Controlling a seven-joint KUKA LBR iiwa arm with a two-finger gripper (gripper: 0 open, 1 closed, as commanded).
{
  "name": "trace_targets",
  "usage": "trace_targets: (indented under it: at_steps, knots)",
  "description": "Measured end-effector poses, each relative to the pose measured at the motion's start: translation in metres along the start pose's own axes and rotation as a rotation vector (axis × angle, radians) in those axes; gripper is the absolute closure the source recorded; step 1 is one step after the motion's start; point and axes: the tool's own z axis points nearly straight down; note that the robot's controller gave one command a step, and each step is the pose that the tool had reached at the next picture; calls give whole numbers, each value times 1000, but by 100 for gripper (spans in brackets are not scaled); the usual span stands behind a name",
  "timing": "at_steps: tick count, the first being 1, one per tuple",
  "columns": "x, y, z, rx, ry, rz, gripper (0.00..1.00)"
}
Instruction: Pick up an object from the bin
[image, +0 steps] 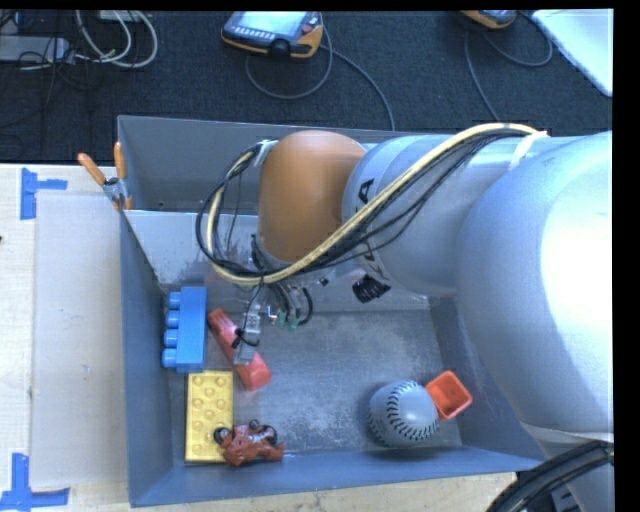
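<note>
My gripper (247, 333) hangs below the orange wrist cover, at the left middle of the bin. It is down on a long red piece (254, 371) that lies slanted on the bin floor, running from upper left to lower right. The gripper covers the middle of this red piece. A blue toy brick (185, 327) lies just left of it, along the left wall. Below them a flat yellow studded plate (208, 412) rests on the floor.
A small red-brown toy figure (250, 444) lies at the yellow plate's lower end, near the front wall. A grey ribbed round thing with an orange cap (405, 412) sits at the front right. The arm and its cables cover the bin's back and right.
</note>
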Motion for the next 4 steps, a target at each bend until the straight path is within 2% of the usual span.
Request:
trace_targets:
  at_steps: [1,2,3,4]
  knots:
    - [5,-2,-16,-1,-6,16,0]
    - [5,-9,31,-5,-7,111,0]
    - [8,-3,71,0,-4,115,100]
    - [8,-3,71,-1,-3,115,100]
